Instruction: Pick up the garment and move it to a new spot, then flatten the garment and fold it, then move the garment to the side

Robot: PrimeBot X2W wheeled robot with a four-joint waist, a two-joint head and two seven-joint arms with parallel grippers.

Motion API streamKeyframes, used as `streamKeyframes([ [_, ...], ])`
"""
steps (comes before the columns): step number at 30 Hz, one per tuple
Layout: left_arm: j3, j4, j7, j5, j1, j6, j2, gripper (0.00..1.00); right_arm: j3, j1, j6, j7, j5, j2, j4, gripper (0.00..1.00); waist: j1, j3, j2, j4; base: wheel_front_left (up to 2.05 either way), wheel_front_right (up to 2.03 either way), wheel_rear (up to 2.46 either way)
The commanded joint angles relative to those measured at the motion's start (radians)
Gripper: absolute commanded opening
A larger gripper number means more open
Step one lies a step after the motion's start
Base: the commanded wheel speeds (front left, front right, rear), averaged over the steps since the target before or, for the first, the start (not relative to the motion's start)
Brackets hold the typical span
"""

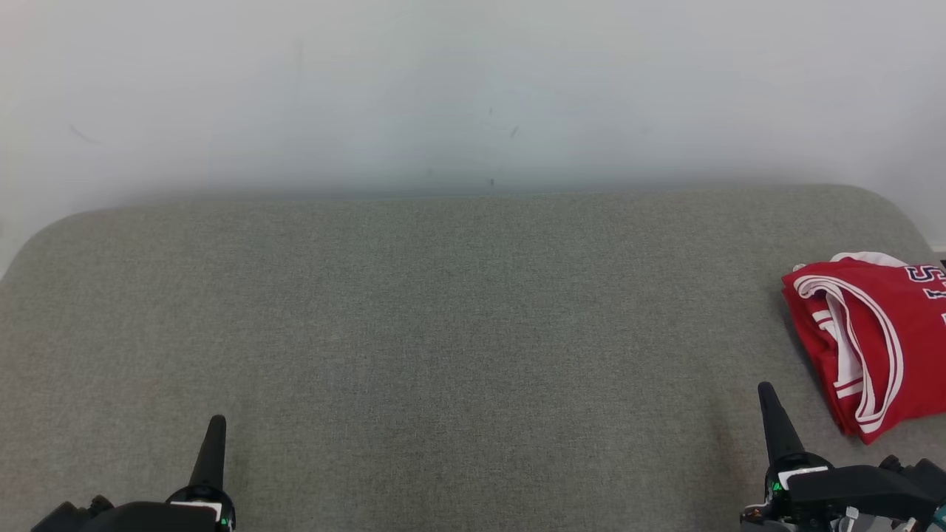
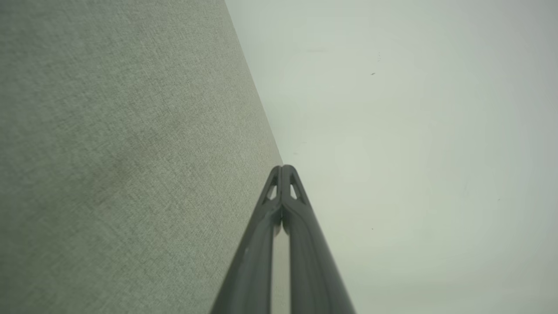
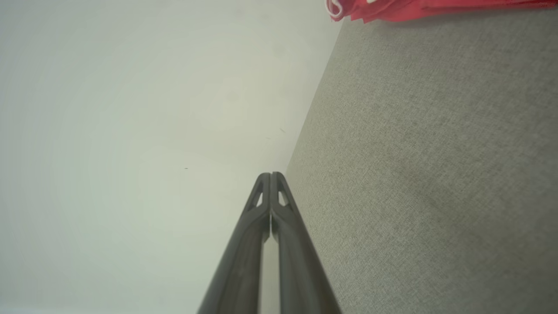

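The garment (image 1: 872,340) is a red jersey with white trim, lying folded at the right edge of the grey fabric surface (image 1: 443,332). Part of it runs off the right side of the head view. Its red edge (image 3: 418,9) also peeks in at the top of the right wrist view. My right gripper (image 1: 766,389) is shut and empty at the lower right, just left of the garment and apart from it; its fingertips meet (image 3: 270,174). At the lower left my left gripper (image 1: 217,421) is shut too, holding nothing, tips together (image 2: 282,167).
The grey surface has rounded far corners and ends at a pale wall (image 1: 473,89) behind it. Its wide middle stretch lies between my two grippers.
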Motion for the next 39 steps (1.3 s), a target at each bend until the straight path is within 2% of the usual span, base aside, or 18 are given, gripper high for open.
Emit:
streamKeyframes([
  [1,0.006,-0.002,0.004,-0.017,-0.02,-0.007,0.005,0.0,-0.002,-0.014,-0.001,0.002,0.021,-0.002,-0.007,0.0,0.0,0.0,0.0,0.0,0.0,0.0,0.0],
  [39,0.031,0.044,0.089,-0.26,-0.074,-0.017,0.004,0.0,-0.023,-0.029,-0.002,0.037,0.316,-0.003,-0.001,0.0,-0.0001,0.003,0.0,0.003,0.0,0.0,0.0],
])
